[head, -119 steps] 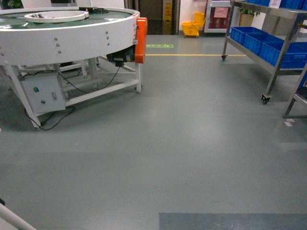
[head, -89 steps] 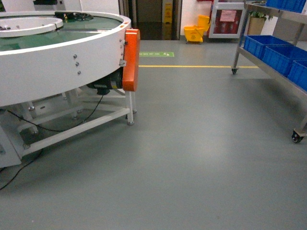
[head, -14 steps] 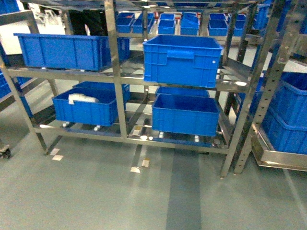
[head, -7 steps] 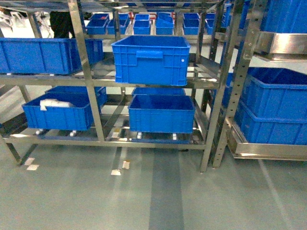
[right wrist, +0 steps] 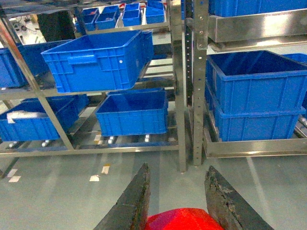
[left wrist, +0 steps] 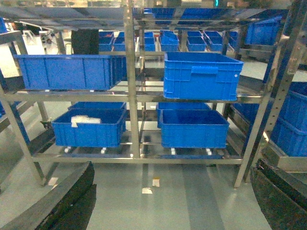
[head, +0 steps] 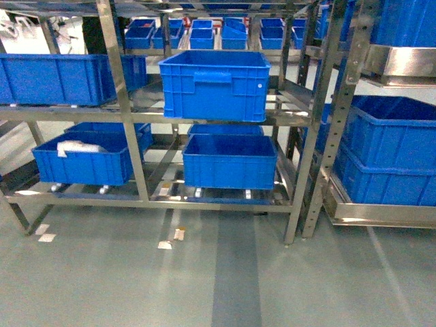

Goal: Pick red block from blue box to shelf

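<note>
The red block (right wrist: 181,220) shows at the bottom edge of the right wrist view, wedged between the two dark fingers of my right gripper (right wrist: 176,167), which is shut on it. Only the block's top part is visible. The steel shelf (head: 122,109) stands straight ahead, and its uprights show in both wrist views (left wrist: 129,86) (right wrist: 180,96). My left gripper (left wrist: 172,165) hangs open above the floor, its fingers (left wrist: 62,201) wide apart with nothing between them. Blue boxes are in view on the shelf. Neither gripper shows in the head view.
Bright blue ribbed crates fill the shelf bays: a big one (head: 214,83) on the middle tier, one (head: 230,161) below it, and another holding a white bag (head: 82,158) at the left. A second rack with crates (head: 385,153) stands to the right. Paper scraps (head: 170,240) lie on the grey floor.
The view has swung from the round conveyor and open floor to the shelf. Over the last second the shelf shifted left in the view, and it has held still for the last half second.
</note>
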